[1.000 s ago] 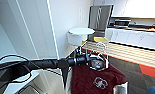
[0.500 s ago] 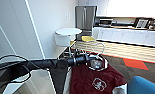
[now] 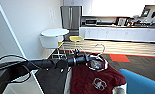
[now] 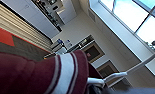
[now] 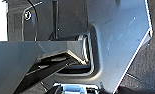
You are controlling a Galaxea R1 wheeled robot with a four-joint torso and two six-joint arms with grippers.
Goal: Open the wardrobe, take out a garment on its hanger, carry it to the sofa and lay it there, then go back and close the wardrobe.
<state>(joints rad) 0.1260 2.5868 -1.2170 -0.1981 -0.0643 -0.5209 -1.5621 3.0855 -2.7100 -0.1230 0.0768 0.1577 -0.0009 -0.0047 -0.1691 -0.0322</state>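
My left arm reaches in from the left in the head view, and the left gripper (image 3: 89, 60) is shut on the neck of the thin white hanger (image 3: 100, 48). The maroon garment (image 3: 93, 77) hangs from it, with a white chest emblem, a striped collar and white sleeves. Its lower part drapes toward the blue sofa (image 3: 140, 83) at the lower right. In the left wrist view the garment's striped collar (image 4: 65, 72) lies close to the camera, and the hanger's white hook (image 4: 133, 68) curves away from it.
A white wall (image 3: 25, 30) runs along the left. Ahead stand a round white table (image 3: 55, 32) with a white chair, a yellow-seated stool (image 3: 76, 38), a steel fridge (image 3: 71, 17) and a long kitchen counter (image 3: 118, 33). Dark carpet has a red patch (image 3: 119, 58).
The whole head picture has shifted left, so the camera has turned right. The blue sofa has come into the lower right. The garment stays held in my left gripper.
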